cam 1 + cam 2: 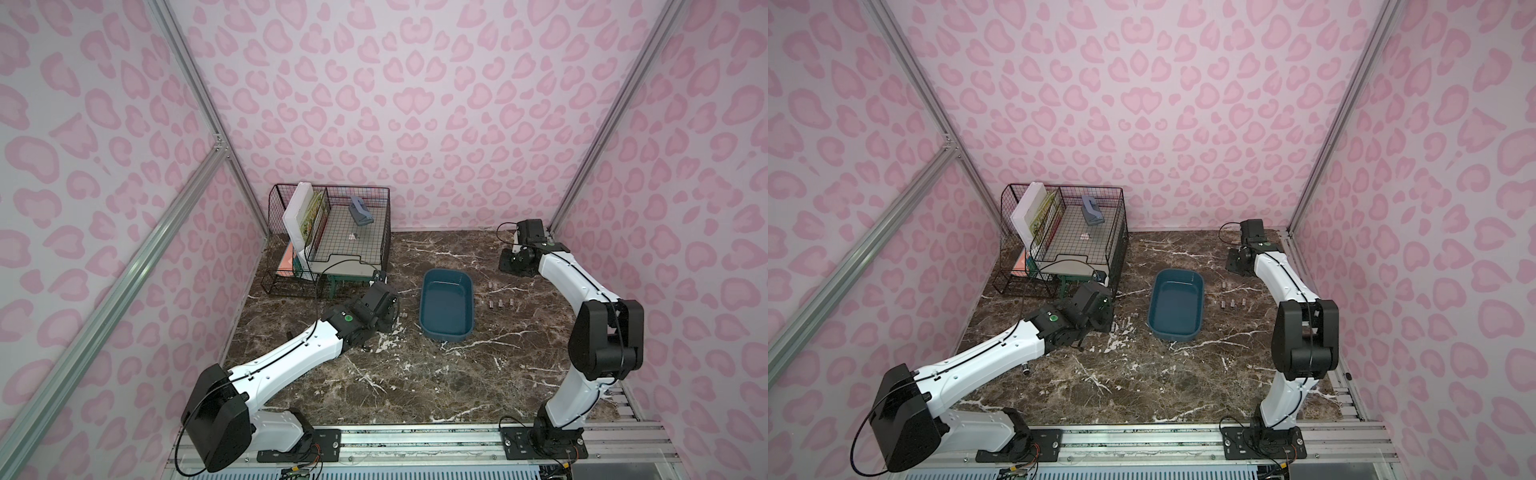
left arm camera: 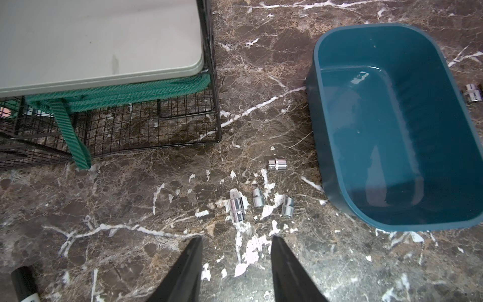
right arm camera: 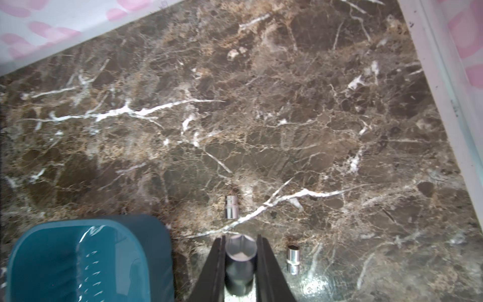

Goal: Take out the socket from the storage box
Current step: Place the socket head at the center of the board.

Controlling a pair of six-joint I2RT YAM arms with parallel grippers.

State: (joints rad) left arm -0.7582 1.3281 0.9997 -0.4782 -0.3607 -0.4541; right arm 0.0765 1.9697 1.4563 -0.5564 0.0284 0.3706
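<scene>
storage box point(image 1: 448, 305): table centre, empty | socket point(image 3: 240, 251): outside it, toward its 2 o'clock, pinched by right gripper point(image 3: 240, 236), judged ready for set-down near socket row point(image 1: 500, 303) at 3 o'clock | left gripper point(image 2: 236, 238): spread, empty, beside loose sockets point(image 2: 237, 209) at 8 o'clock

**A count, kind by kind**

Storage box point(image 1: 449, 305): one. Sockets point(image 2: 237, 209) lying on the surface point(image 1: 415, 382) at one long side of it: four, seen from the left wrist. At the opposite side, in both top views — four more sockets point(image 1: 500, 304) point(image 1: 1232, 303). One further socket point(image 3: 240, 251) sits between the fingers point(image 3: 264, 261) of the right tool point(image 3: 241, 236). Tools: two, the left tool point(image 2: 236, 237) being the other. Wire rack point(image 1: 353, 253): one. Black marker point(image 2: 24, 281) — one.
</scene>
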